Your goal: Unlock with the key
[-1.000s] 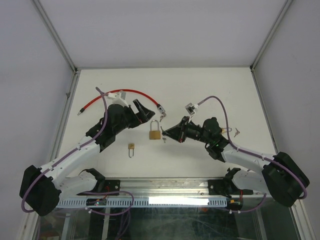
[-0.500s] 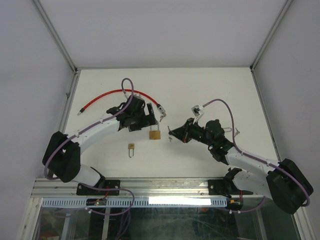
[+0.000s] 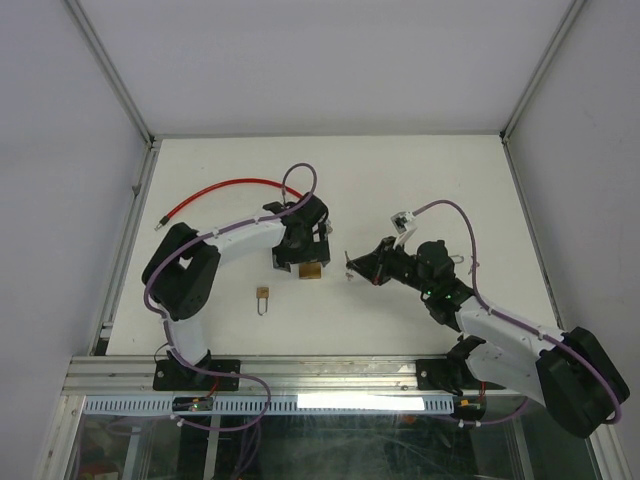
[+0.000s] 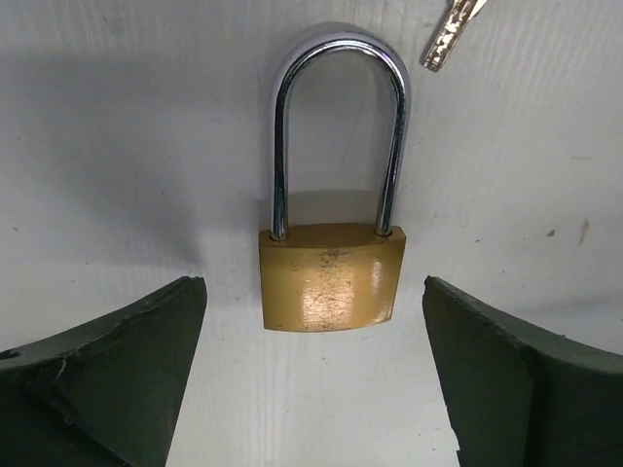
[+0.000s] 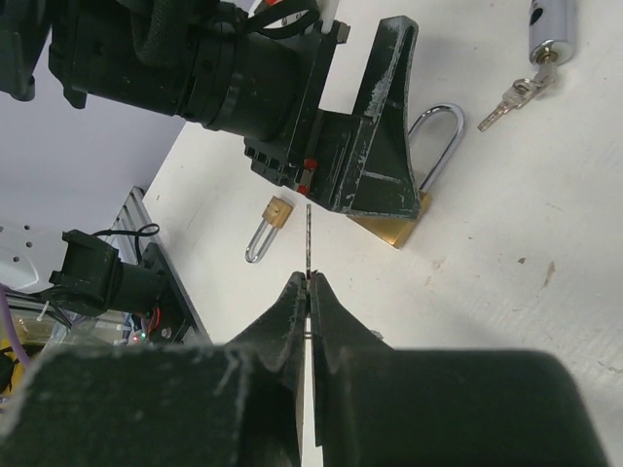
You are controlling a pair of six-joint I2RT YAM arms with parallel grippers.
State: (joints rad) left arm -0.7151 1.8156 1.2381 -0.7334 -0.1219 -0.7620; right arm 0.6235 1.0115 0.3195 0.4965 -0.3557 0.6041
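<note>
Brass padlock (image 4: 331, 282): flat on the white table (image 3: 420, 180), both shackle legs seated in its body. The left gripper (image 4: 313, 292) has its fingers spread wide on either side of the padlock, grasping nothing. Right gripper (image 5: 309, 282): to the padlock's right and apart from it, fingers clenched on the key (image 5: 309, 238), blade crosswise to the fingers. Small padlock (image 3: 263, 297): nearer the arm bases and left of the brass padlock.

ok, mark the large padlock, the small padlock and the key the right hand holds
large padlock (image 4: 331, 277), left wrist view, brass body.
small padlock (image 3: 263, 293), top external view, brass body.
key (image 5: 309, 243), right wrist view, blade.
</note>
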